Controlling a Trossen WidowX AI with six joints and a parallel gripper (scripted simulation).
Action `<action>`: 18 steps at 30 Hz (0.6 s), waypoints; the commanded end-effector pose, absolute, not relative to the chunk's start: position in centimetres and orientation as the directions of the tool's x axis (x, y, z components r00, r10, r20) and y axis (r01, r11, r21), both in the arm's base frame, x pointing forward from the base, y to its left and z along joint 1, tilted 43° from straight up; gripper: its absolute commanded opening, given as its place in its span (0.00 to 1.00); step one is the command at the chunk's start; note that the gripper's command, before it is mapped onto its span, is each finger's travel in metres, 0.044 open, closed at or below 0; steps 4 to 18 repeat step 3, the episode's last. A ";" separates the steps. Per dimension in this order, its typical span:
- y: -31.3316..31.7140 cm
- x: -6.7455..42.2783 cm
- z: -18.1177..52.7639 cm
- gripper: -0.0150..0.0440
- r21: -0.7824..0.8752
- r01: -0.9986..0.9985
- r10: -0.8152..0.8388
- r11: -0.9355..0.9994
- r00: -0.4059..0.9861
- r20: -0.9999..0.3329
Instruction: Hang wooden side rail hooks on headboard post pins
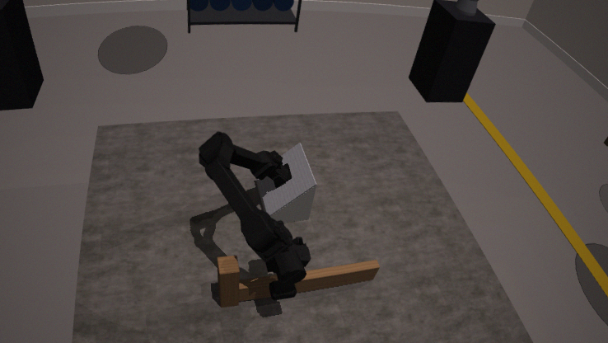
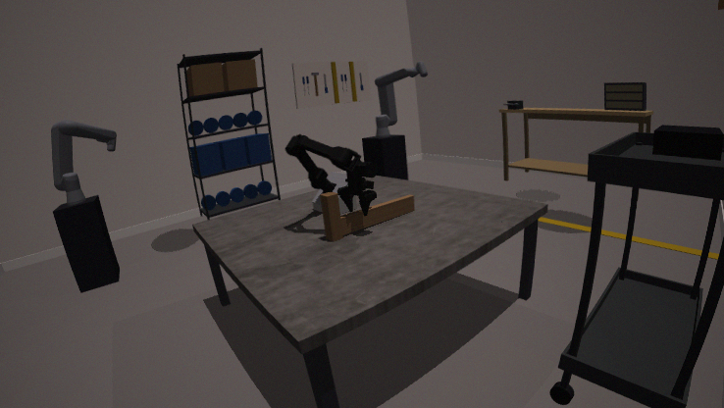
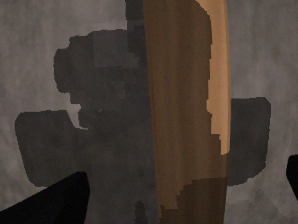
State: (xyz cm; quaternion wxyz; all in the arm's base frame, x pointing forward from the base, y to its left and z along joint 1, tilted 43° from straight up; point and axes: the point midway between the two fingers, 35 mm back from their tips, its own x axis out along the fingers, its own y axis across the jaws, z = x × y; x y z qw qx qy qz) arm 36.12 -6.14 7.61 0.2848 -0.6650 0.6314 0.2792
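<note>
Hovering with jaws wide and empty, the gripper [image 2: 357, 201] sits directly above the side rail [image 1: 340, 273], near its post end. Rail's long axis runs from the headboard post [image 1: 228, 281] rightward across the table [image 2: 354, 283]; retreat looks straight up.
</note>
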 end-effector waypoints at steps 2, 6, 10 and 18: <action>-6.1 36.2 7.7 1.00 -0.029 -0.999 -0.680 -0.043 0.050 -0.731; -6.1 36.2 7.7 1.00 -0.029 -0.999 -0.680 -0.043 0.050 -0.731; -6.1 36.2 7.7 1.00 -0.029 -0.999 -0.680 -0.043 0.050 -0.731; -6.1 36.2 7.7 1.00 -0.029 -0.999 -0.680 -0.043 0.050 -0.731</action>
